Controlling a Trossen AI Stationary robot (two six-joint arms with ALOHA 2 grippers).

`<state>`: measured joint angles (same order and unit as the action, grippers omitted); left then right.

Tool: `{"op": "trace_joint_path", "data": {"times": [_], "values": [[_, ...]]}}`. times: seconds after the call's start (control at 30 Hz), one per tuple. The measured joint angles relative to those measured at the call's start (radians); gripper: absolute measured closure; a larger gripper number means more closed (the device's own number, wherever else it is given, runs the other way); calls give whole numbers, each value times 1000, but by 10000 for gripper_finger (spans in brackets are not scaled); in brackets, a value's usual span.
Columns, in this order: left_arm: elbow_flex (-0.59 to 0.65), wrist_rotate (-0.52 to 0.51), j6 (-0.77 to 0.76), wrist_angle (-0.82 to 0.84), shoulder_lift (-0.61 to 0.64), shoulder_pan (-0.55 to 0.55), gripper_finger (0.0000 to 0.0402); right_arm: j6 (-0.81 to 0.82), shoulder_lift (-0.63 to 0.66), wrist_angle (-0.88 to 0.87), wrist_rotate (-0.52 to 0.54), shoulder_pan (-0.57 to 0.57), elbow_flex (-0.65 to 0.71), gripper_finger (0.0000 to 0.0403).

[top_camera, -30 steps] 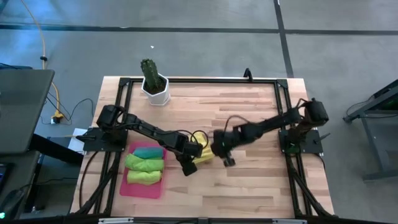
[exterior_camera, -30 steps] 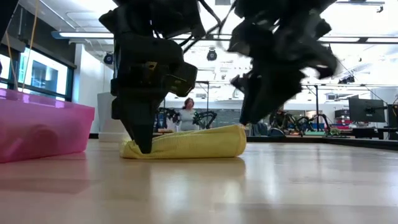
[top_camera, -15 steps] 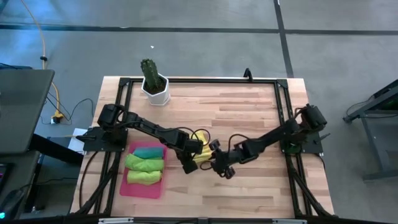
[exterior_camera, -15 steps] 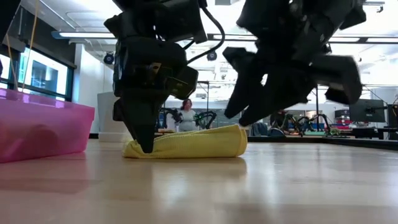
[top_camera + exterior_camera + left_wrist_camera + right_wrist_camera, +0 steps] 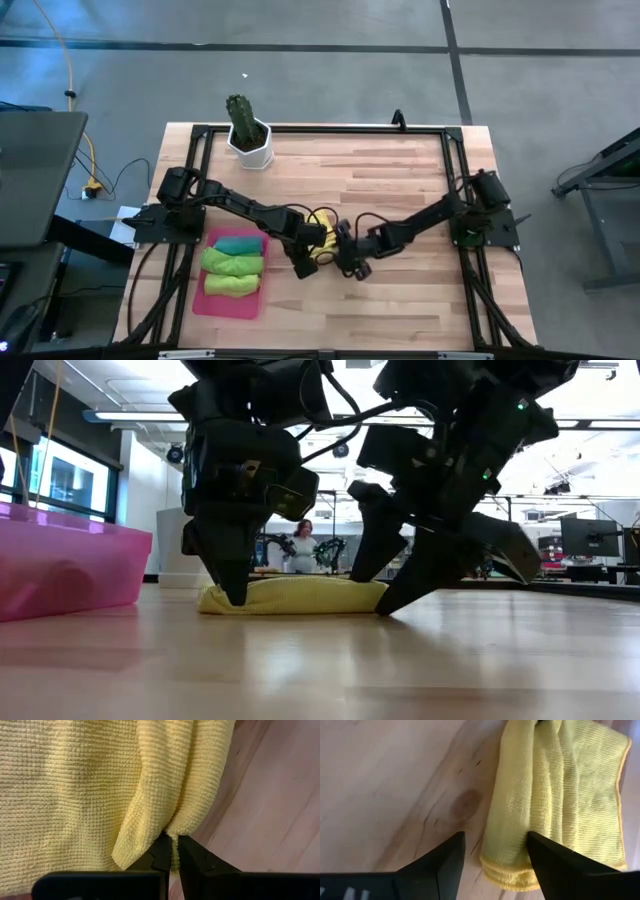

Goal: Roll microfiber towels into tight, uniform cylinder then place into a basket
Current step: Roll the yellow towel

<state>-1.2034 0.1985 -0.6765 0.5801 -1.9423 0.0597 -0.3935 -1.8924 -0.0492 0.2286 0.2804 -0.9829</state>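
A half-rolled yellow towel [image 5: 322,240] lies on the wooden table, right of the pink basket [image 5: 198,300]. My left gripper [image 5: 303,264] is shut on the towel's left end [image 5: 215,598]. My right gripper [image 5: 495,836] is open and tilted down over the towel's right end [image 5: 512,865]. One of its fingers stands on the bare wood and the other over the cloth. In the basket lie a teal towel [image 5: 237,243], a green one [image 5: 233,262] and a lime one [image 5: 230,284], all rolled. My left gripper pinches a hanging edge of the yellow towel [image 5: 173,839] between its two fingertips, at the cloth's left end. The fingers come steeply from above. The towel lies on the table. My right gripper's fingers [image 5: 555,862] stand on either side of the cloth's edge at the right end; I cannot tell whether they touch it.
A white pot with a cactus [image 5: 249,140] stands at the far left of the table. The basket's wall [image 5: 70,570] rises close to the left of the towel. Black frame rails run along the table's edges. Bare wood stretches to the right. A person [image 5: 302,545] shows far behind.
My right gripper has come down and toward the table's near edge to the yellow towel's right end. It has rolled about its own line and opened wide. The towel's left end has stayed in my left gripper.
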Motion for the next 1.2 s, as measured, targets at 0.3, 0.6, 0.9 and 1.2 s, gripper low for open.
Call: {"op": "trace_joint_path", "data": {"times": [0.3, 0.6, 0.9, 1.2], "values": [[1, 129, 16, -6, -3, 0, 390, 81, -16, 37, -24, -42, 0, 260], [1, 131, 117, -56, -3, 0, 389, 254, -14, -36, -97, -53, -2, 391], [1, -272, 525, -132, -2, 0, 389, 822, 0, -190, -136, -52, -5, 399], [-3, -251, 436, -30, 16, 3, 372, 1110, 9, -190, -267, -22, -3, 401]]}}
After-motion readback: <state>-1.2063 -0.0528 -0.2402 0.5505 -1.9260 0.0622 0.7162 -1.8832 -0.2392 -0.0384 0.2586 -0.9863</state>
